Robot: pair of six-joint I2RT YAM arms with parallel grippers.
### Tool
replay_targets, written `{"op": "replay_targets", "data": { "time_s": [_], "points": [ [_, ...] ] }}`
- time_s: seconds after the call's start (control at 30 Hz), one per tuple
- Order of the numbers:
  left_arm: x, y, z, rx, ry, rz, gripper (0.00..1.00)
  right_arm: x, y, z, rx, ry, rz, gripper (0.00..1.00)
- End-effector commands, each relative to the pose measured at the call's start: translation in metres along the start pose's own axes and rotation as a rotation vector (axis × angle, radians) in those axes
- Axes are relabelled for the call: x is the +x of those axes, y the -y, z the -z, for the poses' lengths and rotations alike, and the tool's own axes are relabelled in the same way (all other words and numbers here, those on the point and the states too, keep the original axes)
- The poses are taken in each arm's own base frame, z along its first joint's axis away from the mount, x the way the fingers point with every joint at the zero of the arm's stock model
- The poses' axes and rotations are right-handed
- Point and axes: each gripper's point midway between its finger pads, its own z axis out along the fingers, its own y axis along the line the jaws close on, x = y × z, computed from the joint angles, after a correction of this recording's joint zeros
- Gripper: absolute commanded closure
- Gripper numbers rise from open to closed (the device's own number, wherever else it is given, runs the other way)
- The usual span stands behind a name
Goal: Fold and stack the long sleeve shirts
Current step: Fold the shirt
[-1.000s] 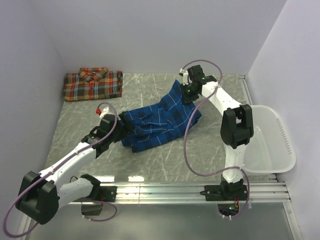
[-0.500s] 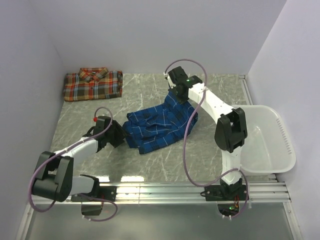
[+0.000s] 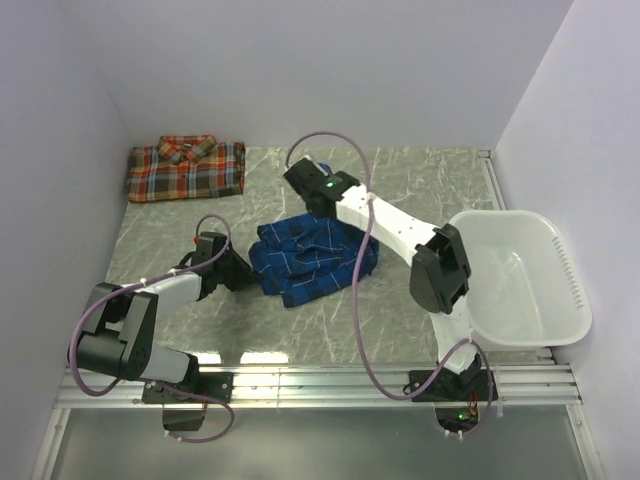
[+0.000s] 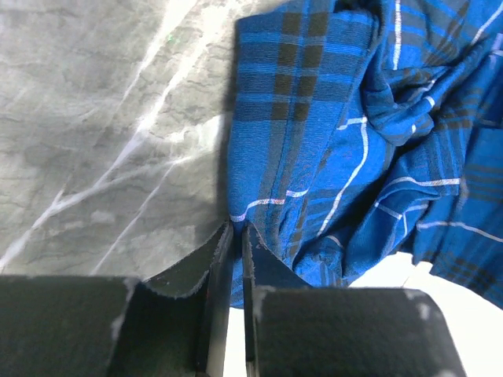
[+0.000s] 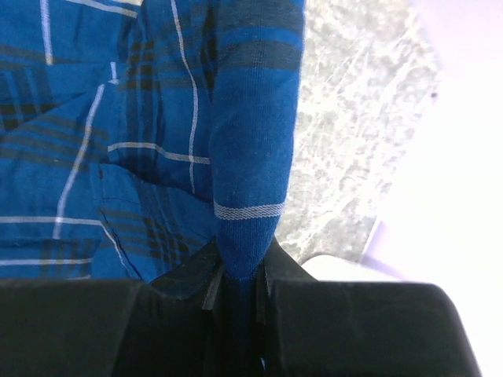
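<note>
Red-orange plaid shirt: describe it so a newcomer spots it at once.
Find the grey marbled table and look to its far left corner. The red-orange plaid shirt lies there, folded into a neat rectangle with its collar showing. The only other shirt, the blue plaid shirt, is crumpled mid-table.
</note>
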Motion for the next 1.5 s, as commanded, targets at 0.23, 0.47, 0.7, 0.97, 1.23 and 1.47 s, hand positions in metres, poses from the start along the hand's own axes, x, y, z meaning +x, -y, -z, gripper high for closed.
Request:
{"op": "replay_targets", "data": {
  "time_s": [0.23, 0.47, 0.7, 0.97, 1.23, 1.47],
  "points": [
    [-0.005, 0.022, 0.007, 0.093, 0.02, 0.005, 0.86, -0.016, -0.061, 0.016, 0.107, 0.0, 0.114, 0.88],
    [0.001, 0.019, 0.006, 0.107, 0.002, 0.02, 0.87, -0.036, -0.107, 0.035, 0.069, 0.038, 0.107, 0.87],
    [0.005, 0.022, 0.007, 0.126, 0.004, 0.023, 0.9, -0.047, -0.133, 0.041, -0.011, 0.067, -0.016, 0.84],
    [0.006, 0.02, 0.008, 0.122, 0.005, 0.028, 0.91, -0.05, -0.176, 0.047, -0.228, 0.085, -0.112, 0.73],
    [0.007, 0.019, 0.007, 0.124, 0.004, 0.031, 0.91, -0.069, -0.189, 0.064, -0.34, 0.152, -0.253, 0.64],
    [0.007, 0.019, 0.005, 0.138, 0.012, 0.035, 0.93, -0.071, -0.2, 0.06, -0.372, 0.161, -0.309, 0.73]
  ]
}}
